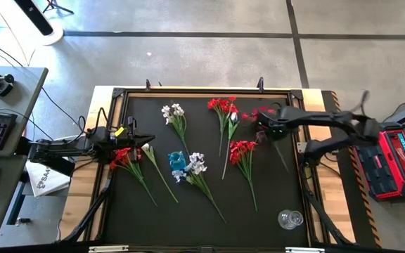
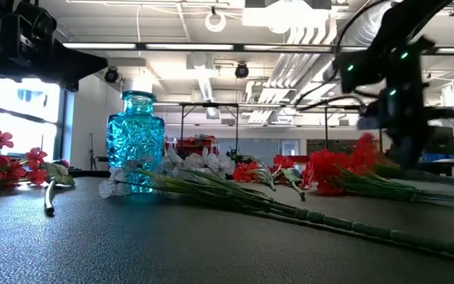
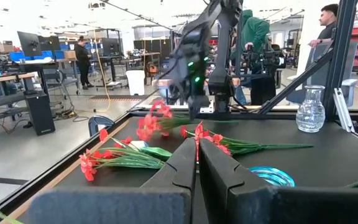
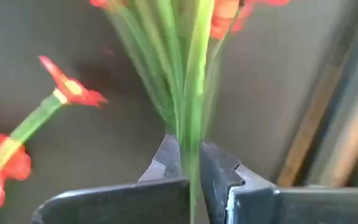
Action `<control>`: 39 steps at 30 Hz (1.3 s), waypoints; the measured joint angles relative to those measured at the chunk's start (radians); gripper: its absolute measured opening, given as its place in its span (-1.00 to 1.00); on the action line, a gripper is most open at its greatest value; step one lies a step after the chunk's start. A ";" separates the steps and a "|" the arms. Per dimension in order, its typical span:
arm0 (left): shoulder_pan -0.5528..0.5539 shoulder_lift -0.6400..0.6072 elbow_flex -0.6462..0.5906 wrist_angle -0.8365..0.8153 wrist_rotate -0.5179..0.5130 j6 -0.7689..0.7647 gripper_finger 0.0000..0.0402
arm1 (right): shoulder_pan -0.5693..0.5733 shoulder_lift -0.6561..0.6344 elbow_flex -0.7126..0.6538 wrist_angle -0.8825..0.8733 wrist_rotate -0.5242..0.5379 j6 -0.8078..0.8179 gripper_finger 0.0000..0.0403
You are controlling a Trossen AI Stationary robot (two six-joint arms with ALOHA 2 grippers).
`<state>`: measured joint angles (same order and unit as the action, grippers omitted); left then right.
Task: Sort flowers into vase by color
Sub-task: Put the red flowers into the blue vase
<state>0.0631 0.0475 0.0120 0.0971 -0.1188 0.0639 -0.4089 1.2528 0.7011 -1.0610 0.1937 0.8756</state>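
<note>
My right claw (image 4: 194,163) is pinched fully closed on the green stem of a red sprig (image 1: 264,113), low on the stem under the blossoms, so I judge the head will hang free and the stem can go down into a vase. The sprig sits right in my grip, near the table's far right side.

The black mat (image 1: 273,190) is the largest thing under me. The flowers lie flat across it, spread apart, I judge so each one can be taken singly.

My left claw (image 3: 197,167) is far across the mat from my right one, at the left edge. Its fingers are pressed together, and a red sprig (image 1: 126,160) lies just beside it. I cannot tell whether it holds that stem.

Vases, two. The blue vase (image 1: 178,162) stands near the mat's middle, between my two claws. The clear vase (image 1: 290,219) stands at the near right corner, on my right claw's side, and looks empty.

Red sprigs, four that I can count: the one I grip, one (image 1: 223,107) just beside my right claw, one (image 1: 243,152) a little nearer the front, and the one by my left claw.

White sprigs, four as far as I can tell: one (image 1: 174,112) toward the far edge, one (image 1: 197,166) touching the blue vase, a thin one (image 1: 148,149) near my left claw, and another thin one just left of my right claw.

None is in a vase yet.
</note>
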 joint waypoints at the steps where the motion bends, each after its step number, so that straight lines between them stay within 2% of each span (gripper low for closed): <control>1: 0.000 0.000 0.000 0.000 0.000 0.000 -0.96 | 0.028 -0.041 -0.001 -0.026 0.017 0.031 -1.00; 7: 0.000 0.000 0.000 0.003 0.000 -0.003 -0.96 | 0.269 -0.267 0.001 -0.025 0.168 0.222 -1.00; 9: 0.000 0.000 0.000 0.010 0.000 -0.008 -0.96 | 0.339 -0.307 0.001 -0.008 0.199 0.280 -1.00; 12: 0.000 0.000 0.000 0.013 0.000 -0.011 -0.96 | 0.370 -0.313 0.001 0.021 0.200 0.296 -1.00; 15: 0.000 0.000 0.000 0.013 0.000 -0.010 -0.96 | 0.330 -0.269 0.001 0.034 0.190 0.245 -1.00; 19: 0.000 0.000 0.000 0.017 0.000 -0.010 -0.96 | 0.203 -0.174 0.002 0.015 0.103 0.150 -0.89; 25: 0.000 0.000 0.000 0.029 0.000 0.027 -0.96 | 0.025 0.004 0.002 0.031 0.040 -0.020 -0.44; 28: 0.000 0.000 0.000 0.029 0.000 0.035 -0.96 | -0.029 0.091 0.003 0.034 0.027 -0.053 -0.22; 31: 0.000 0.000 0.000 0.029 0.000 0.035 -0.96 | -0.058 0.162 0.003 0.072 0.012 -0.086 -0.09; 35: 0.000 0.000 0.000 0.028 0.000 0.034 -0.96 | -0.078 0.232 0.008 0.133 -0.008 -0.125 -0.14; 39: 0.000 0.000 0.000 0.028 0.000 0.031 -0.96 | -0.100 0.266 0.010 0.140 -0.030 -0.143 -0.48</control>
<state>0.0631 0.0475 0.0120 0.1253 -0.1192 0.0948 -0.5093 1.5189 0.7109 -0.9208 0.1640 0.7326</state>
